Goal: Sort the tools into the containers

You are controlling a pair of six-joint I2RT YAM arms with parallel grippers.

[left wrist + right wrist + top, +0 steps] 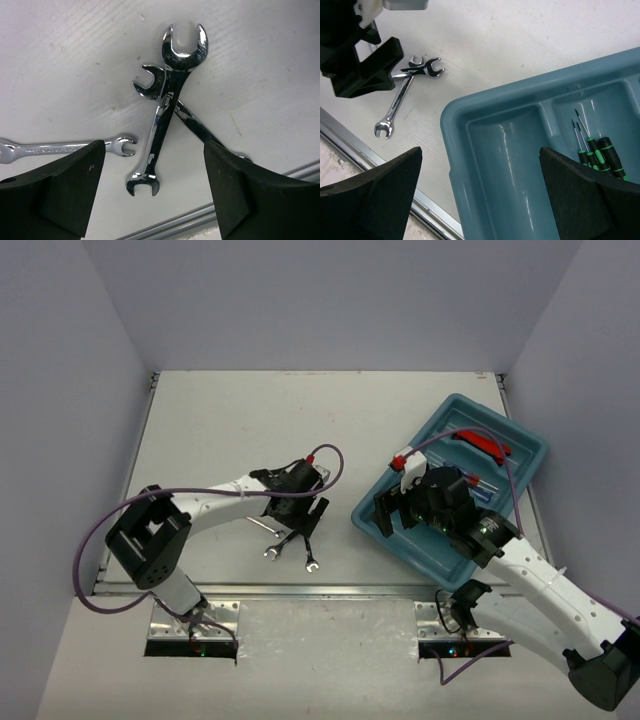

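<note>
Three small silver open-end wrenches (290,545) were seen lying on the white table near its front edge. Two of them were crossed: one wrench (165,110) lay on top, and the second wrench (192,120) ran out from under it at a slant. A third wrench (60,148) lay just to one side, apart from the pair. Stamped marks were visible on the shanks (too blurred to be read).

The left gripper (154,150) was held low over the crossed pair, its jaws apart with one finger on either side, and nothing was clamped. Whether the fingers touched a wrench could not be told.

Well to the right, the teal-blue tray (530,455) was set at an angle on the table. Thin green-and-black screwdrivers (597,150) were lying in one of its long compartments, and a red-handled tool (483,445) in a far one. The right gripper (480,155) was held above the tray's near corner, spread wide, with nothing gripped.
</note>
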